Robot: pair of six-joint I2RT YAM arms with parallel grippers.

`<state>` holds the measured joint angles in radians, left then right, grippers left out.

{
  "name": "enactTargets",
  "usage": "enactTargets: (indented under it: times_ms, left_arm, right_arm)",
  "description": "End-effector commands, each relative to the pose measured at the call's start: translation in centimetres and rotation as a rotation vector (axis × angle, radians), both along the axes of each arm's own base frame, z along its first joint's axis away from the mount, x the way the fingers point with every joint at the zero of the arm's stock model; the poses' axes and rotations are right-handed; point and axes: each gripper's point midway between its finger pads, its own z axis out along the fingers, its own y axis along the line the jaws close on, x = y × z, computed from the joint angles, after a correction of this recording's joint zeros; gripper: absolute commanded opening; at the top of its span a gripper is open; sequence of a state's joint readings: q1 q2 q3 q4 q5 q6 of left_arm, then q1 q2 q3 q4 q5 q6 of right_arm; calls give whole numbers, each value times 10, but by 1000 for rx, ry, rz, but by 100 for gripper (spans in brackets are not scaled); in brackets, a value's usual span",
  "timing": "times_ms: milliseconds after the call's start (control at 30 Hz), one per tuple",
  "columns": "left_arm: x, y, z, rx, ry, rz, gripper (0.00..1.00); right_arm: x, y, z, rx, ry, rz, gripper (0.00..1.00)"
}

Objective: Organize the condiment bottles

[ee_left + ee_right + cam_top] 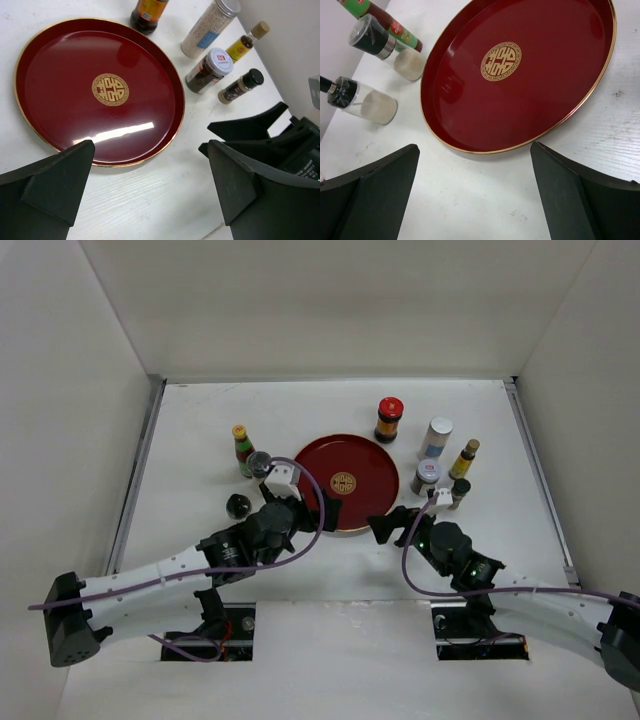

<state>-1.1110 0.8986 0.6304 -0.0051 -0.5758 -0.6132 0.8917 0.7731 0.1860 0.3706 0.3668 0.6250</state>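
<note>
Five bottles stand right of the round red tray [366, 454]: a red-lidded dark jar [389, 420], a white shaker [435, 438], a yellow-capped slim bottle [464, 458], a silver-lidded jar [426, 477] and a small black-lidded jar [460, 492]. Left of the tray are a yellow-capped bottle [242, 448], a black-lidded jar [259, 464] and another black-lidded jar [238, 505]. My left gripper [314, 508] is open and empty at the tray's near left rim. My right gripper [393, 522] is open and empty at its near right rim. The tray holds nothing.
The left wrist view shows the tray [60, 60], the silver-lidded jar [210, 70] and my right gripper's fingers [250, 127] close by. The right wrist view shows the tray [555, 75] and the left-side jars [385, 47]. White walls enclose the table.
</note>
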Motion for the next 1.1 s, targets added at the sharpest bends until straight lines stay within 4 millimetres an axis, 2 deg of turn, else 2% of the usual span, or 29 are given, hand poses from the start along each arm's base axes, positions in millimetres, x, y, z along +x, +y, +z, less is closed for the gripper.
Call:
enactTargets:
  times_ms: [0,67,133,200,267,300,333,400,433,467,500,533,600,700,767,867,1067]
  left_arm:
    - [17,14,42,-87,-69,86,100]
    - [31,23,52,-90,-104,125,100]
    - [44,30,60,-65,-136,155,100]
    - [54,36,70,-22,-178,186,100]
    - [68,51,88,26,-234,255,100]
    - [74,59,97,55,-261,296,100]
    - [82,70,107,67,-288,344,100]
    - [99,85,122,76,-331,407,100]
    - [109,92,127,85,-340,431,99]
    - [119,100,130,99,-344,453,75]
    - [128,108,129,117,-336,483,43]
    - [137,116,127,132,-321,509,30]
    - [158,130,112,206,-262,560,30]
    - [178,140,87,296,-185,596,52]
    - [186,151,74,325,-158,636,60]
    - [192,167,60,346,-130,697,69]
    - [198,184,42,377,-94,731,72]
  right_arm:
    - [2,6,18,60,-44,0,100]
    - [2,6,17,54,-41,1,100]
    - [2,6,17,51,-41,2,86]
    - [1,6,20,60,-47,6,63]
    - [0,4,23,67,-55,-1,36]
    - [0,4,23,69,-54,-1,26]
    - [-1,3,22,66,-47,1,19]
    - [-2,4,21,57,-36,8,12]
    - [-1,4,20,52,-33,2,12]
    - [-1,3,20,47,-31,-2,12]
    - [-1,4,21,46,-30,-2,13]
    - [-2,6,21,43,-32,4,15]
    - [-4,8,22,46,-35,12,23]
    - [-5,7,25,53,-46,5,51]
    - [-6,7,27,54,-50,5,65]
    - [-7,8,27,54,-52,9,69]
    - [-7,9,25,46,-46,12,72]
